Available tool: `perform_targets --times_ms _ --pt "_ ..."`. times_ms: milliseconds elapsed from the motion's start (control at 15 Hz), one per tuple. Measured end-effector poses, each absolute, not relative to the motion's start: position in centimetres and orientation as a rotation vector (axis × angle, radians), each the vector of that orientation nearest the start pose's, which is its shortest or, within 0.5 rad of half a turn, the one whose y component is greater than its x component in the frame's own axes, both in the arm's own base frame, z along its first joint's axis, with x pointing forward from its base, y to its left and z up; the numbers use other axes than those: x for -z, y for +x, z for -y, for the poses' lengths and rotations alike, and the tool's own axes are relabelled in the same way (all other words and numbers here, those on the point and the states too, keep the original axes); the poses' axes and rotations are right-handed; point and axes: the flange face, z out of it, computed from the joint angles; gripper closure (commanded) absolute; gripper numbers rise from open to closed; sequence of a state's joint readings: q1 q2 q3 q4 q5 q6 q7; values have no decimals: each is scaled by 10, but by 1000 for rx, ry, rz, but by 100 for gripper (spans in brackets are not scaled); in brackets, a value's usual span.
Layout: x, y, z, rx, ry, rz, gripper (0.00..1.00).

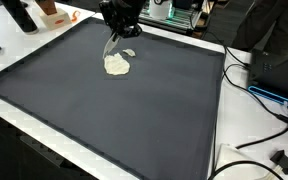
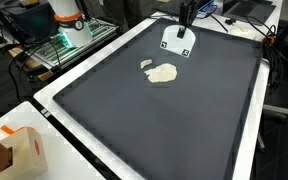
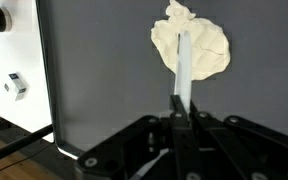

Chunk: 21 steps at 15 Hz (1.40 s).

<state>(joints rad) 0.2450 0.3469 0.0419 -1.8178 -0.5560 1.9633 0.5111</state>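
Observation:
A flat lump of pale dough [image 1: 116,65] [image 2: 163,73] [image 3: 192,45] lies on the far part of a large dark mat [image 1: 134,120] [image 2: 164,130]. A small torn-off piece [image 1: 128,53] [image 2: 146,64] rests just beside it. My gripper [image 1: 119,15] [image 2: 184,12] [image 3: 181,105] is shut on a flat white blade [image 1: 112,45] [image 2: 177,40] [image 3: 184,65]. The blade looks broad in an exterior view and edge-on in the wrist view. It hangs down over the lump's near edge; whether it touches the dough I cannot tell.
The mat lies on a white table [image 1: 219,150] [image 2: 59,100]. Cables [image 1: 259,95] and a black part [image 1: 282,158] lie past one edge. A cardboard box [image 2: 24,150] sits at a corner. Equipment and a white-and-orange device [image 2: 69,20] stand behind.

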Motion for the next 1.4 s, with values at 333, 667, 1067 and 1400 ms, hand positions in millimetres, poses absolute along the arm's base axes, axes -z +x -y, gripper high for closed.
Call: perform_targets --times_ms 333,667,1067,1400 --pt "-360 596 -139 -42 2744 -149 99" --pt "-374 586 -134 -65 2836 -246 99" --pt "-386 578 -129 -95 2897 -309 96" --pt "-384 577 -129 -95 2898 -313 96"
